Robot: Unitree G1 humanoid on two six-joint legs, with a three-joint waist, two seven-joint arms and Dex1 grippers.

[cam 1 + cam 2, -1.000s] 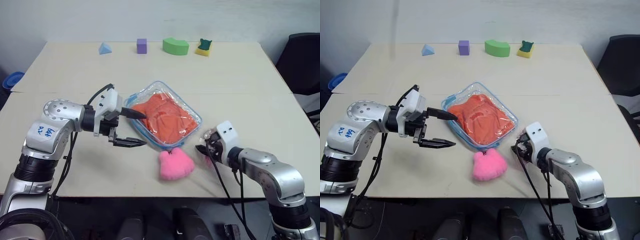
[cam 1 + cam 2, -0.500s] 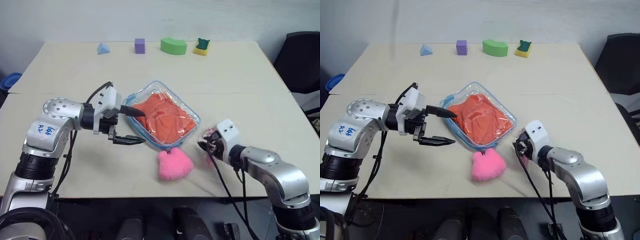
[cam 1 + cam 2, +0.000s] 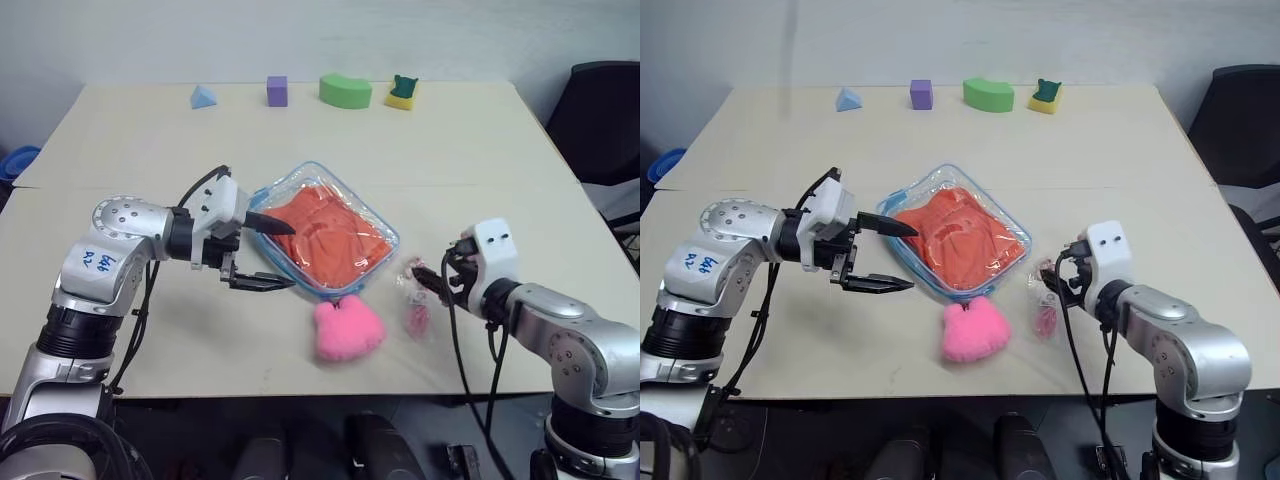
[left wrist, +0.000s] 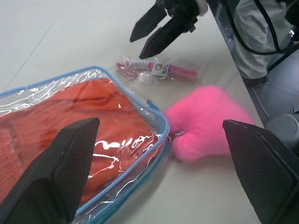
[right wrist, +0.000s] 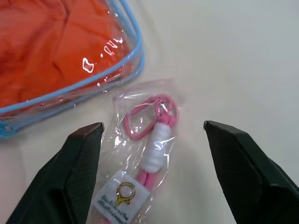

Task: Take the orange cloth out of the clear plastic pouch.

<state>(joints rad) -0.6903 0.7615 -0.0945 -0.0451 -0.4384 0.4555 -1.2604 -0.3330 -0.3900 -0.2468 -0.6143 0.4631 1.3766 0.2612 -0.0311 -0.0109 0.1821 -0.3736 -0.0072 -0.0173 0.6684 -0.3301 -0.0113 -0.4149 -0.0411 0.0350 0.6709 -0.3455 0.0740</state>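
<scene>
The clear plastic pouch (image 3: 283, 190), trimmed in light blue, lies flat in the middle of the table with the orange cloth (image 3: 330, 240) folded inside it. My left gripper (image 3: 292, 257) is open at the pouch's left edge, one finger over the pouch and one beside it. The left wrist view shows the cloth (image 4: 70, 116) behind the pouch's rim (image 4: 161, 130). My right gripper (image 3: 432, 280) hovers open to the right of the pouch, above a small clear packet (image 5: 149, 140) with a pink strap inside. Nothing is between its fingers.
A pink plush heart (image 3: 348, 330) lies just in front of the pouch, near the table's front edge. A blue pyramid (image 3: 204, 96), purple cube (image 3: 277, 90), green arch (image 3: 345, 90) and yellow sponge (image 3: 403, 93) line the far edge. A black chair (image 3: 600, 120) stands at the right.
My right gripper has risen, pulled back to the right and opened wider, and the small packet now lies on the table in front of it. The left gripper has stayed put.
</scene>
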